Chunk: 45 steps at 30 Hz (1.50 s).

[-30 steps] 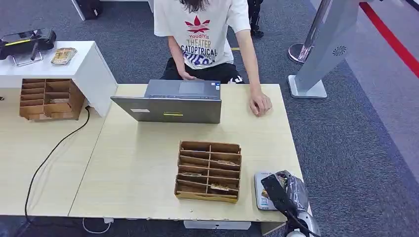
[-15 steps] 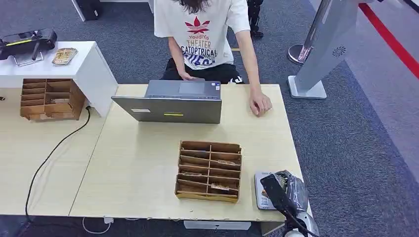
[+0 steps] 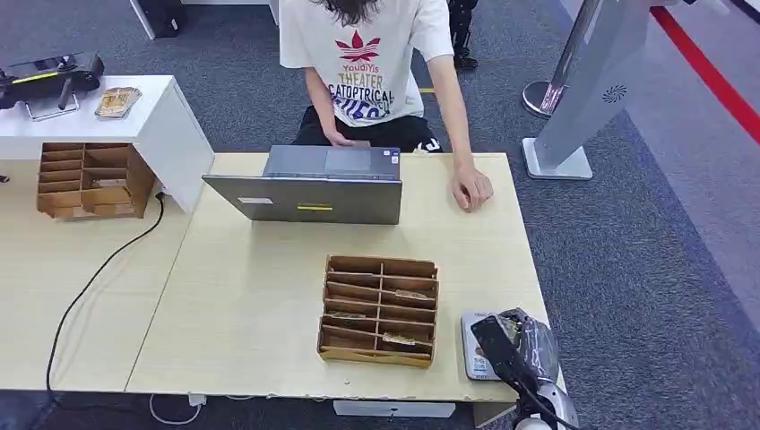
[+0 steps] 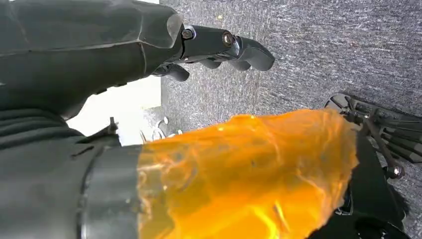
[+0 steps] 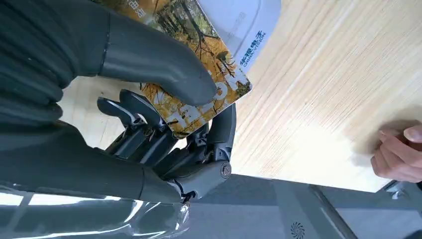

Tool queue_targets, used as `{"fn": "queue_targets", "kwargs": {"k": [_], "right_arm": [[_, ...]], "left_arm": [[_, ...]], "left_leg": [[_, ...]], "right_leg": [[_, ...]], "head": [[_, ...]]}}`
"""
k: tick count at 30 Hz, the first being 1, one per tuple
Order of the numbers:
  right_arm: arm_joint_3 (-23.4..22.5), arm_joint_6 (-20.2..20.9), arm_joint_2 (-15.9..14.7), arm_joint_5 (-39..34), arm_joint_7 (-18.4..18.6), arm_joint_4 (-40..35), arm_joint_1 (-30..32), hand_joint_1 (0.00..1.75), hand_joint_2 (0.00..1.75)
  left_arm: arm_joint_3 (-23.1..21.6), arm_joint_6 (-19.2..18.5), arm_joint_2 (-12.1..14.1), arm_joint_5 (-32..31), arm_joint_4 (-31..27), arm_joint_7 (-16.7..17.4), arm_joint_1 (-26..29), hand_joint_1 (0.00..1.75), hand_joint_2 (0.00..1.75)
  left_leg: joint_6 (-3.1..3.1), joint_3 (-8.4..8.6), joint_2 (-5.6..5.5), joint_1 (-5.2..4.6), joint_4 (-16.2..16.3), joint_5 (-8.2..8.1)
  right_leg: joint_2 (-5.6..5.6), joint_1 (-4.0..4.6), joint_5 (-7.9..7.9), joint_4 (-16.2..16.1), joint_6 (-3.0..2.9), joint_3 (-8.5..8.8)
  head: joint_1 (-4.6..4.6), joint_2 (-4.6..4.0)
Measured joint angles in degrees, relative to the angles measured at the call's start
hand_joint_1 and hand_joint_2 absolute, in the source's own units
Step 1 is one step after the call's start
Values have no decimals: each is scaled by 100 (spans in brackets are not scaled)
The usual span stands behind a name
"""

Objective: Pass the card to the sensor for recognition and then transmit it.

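Observation:
My right hand (image 3: 520,351) hovers at the table's near right corner, just over the flat grey-white sensor (image 3: 472,348). In the right wrist view this hand (image 5: 89,149) pinches a card (image 5: 199,107) printed with yellow autumn trees, the thumb (image 5: 159,64) on top and the darker fingers beneath. The card's far end overlaps the sensor's white face (image 5: 244,25). My left hand (image 4: 219,47) hangs over grey carpet with its fingers apart and nothing in them.
A wooden compartment box (image 3: 380,310) with a few cards stands left of the sensor. A laptop (image 3: 309,197) sits at the table's far side, where a person rests a hand (image 3: 471,191) on the wood. A second wooden box (image 3: 85,179) stands far left.
My right hand with the card has dipped very slightly toward the sensor. Nothing else has moved.

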Motion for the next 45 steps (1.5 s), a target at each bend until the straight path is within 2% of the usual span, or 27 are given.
{"fn": "queue_targets", "kwargs": {"k": [45], "right_arm": [[0, -33, 15, 37, 0, 42, 1, 175, 175]], "left_arm": [[0, 11, 0, 33, 0, 0, 0, 0, 0]], "left_leg": [[0, 12, 0, 0, 0, 0]], "right_leg": [[0, 0, 0, -1, 0, 11]], "head": [[0, 0]]}}
